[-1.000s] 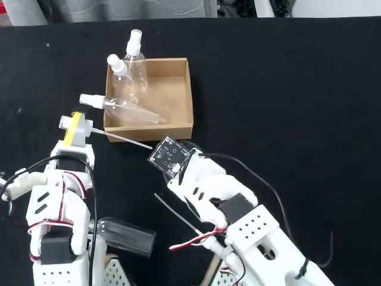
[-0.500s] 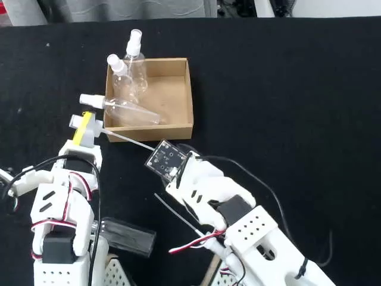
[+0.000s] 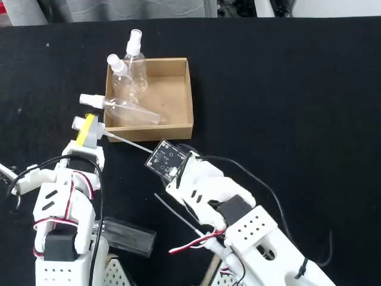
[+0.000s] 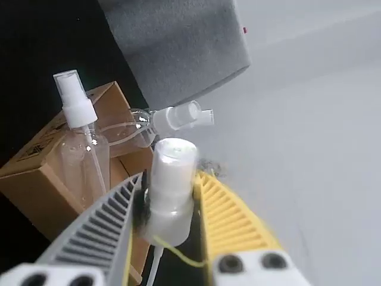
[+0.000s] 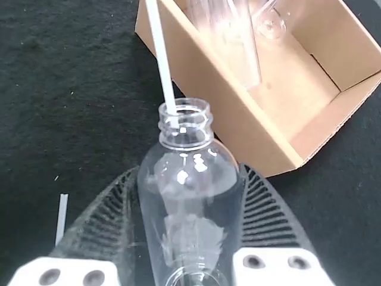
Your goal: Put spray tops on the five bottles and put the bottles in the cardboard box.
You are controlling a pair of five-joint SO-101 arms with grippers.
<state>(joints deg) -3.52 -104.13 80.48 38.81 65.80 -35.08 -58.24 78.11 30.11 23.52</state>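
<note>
Black cloth covers the bench [image 3: 286, 89], with the open brown cardboard box [image 3: 189, 89] in the upper left of the high view, three capped clear bottles leaning in it.

Over the last second the left claw [image 4: 169, 185] has carried the white plastic spray top [image 4: 172, 179] to the right, toward the box's lower left corner. Its thin white dip tube [image 5: 158, 47] now has its tip just inside the mouth of the clear round plastic bottle [image 5: 190, 196]. By my reading the threading step has begun; pushing the tube in and seating the cap remain.

The left claw is closed snugly on the spray top's head. The right claw [image 5: 189, 173] is clamped around the bottle's shoulders, just below the box's front wall in the high view.

The spray top's long axis runs diagonally in the high view: head at upper left, tube pointing lower right. The bottle lies on nearly the same line, neck aimed to the upper left.
</note>
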